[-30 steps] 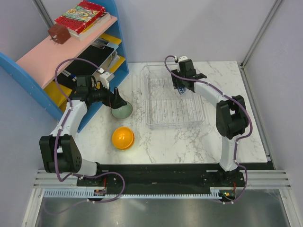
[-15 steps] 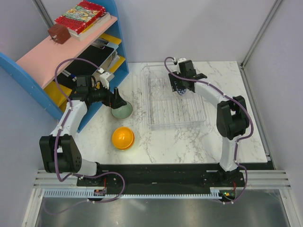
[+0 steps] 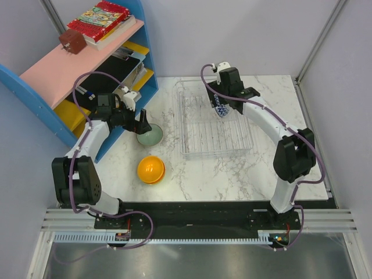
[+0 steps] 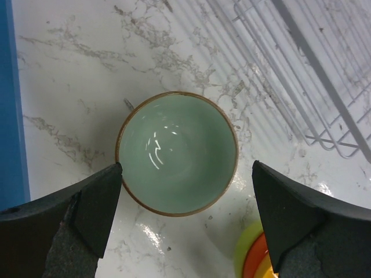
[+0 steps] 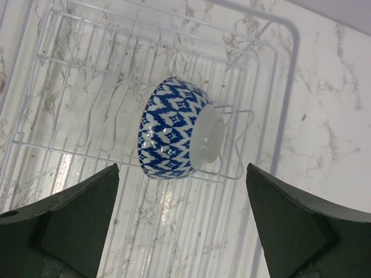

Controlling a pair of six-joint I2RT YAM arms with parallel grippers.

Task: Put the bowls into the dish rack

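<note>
A blue-and-white patterned bowl (image 5: 174, 136) stands on its side between prongs of the clear dish rack (image 5: 284, 87), free of any grip. My right gripper (image 5: 181, 191) hangs open just above it, its fingers wide on either side. In the top view this bowl (image 3: 217, 110) sits in the rack's (image 3: 192, 152) back half, under the right gripper (image 3: 221, 102). My left gripper (image 4: 186, 174) is open over the pale green bowl (image 4: 177, 153), which rests upright on the marble. A nested stack of yellow-green, red-orange and orange-yellow bowls (image 3: 151, 169) lies nearer me.
The blue-and-pink shelf unit (image 3: 87, 64) with books stands close on the left; its blue side (image 4: 8, 116) is right beside the left gripper. The rack's corner (image 4: 336, 145) lies to the right of the green bowl. Grey walls enclose the marble table (image 3: 279, 168).
The right gripper has opened and let go of the blue-and-white bowl, which now stands in the rack. That arm has lifted clearly. The left arm has barely shifted.
</note>
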